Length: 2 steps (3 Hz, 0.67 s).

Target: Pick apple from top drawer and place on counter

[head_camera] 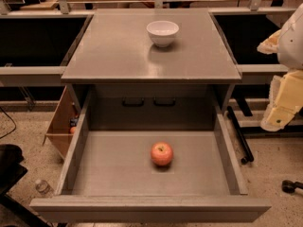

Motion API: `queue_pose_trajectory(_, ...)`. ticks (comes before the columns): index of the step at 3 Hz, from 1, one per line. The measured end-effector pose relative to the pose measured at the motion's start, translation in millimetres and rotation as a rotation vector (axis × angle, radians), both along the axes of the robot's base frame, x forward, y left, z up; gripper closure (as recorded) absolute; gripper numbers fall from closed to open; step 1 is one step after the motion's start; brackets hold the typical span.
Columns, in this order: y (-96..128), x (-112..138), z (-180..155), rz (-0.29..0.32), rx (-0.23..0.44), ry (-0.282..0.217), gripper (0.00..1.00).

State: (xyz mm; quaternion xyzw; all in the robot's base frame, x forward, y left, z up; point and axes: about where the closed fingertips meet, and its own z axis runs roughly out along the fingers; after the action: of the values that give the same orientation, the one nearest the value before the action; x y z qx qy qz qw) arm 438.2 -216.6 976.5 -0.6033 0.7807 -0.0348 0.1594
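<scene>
The apple (pixel 162 154), small and red-orange, lies on the floor of the open top drawer (pixel 85 141), a little right of its middle. The drawer is pulled fully out towards me. The counter (pixel 109 51) is the flat grey top just behind and above it. My gripper (pixel 280 109) hangs at the right edge of the view, outside the drawer's right wall, level with the counter's front edge and well apart from the apple. It holds nothing that I can see.
A white bowl (pixel 162 32) stands on the counter near its back middle. Dark recessed bays (pixel 38 41) flank the counter. An open wooden box (pixel 61 124) sits left of the drawer. A plastic bottle (pixel 42 187) lies on the floor at lower left.
</scene>
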Motion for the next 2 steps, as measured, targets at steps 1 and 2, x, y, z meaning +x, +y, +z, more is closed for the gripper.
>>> queue_pose_trajectory(1, 2, 2, -2, 0.004, 0.01, -0.001, 0.0)
queue_pose_trajectory(2, 15, 24, -25, 0.037, 0.097, 0.0, 0.0)
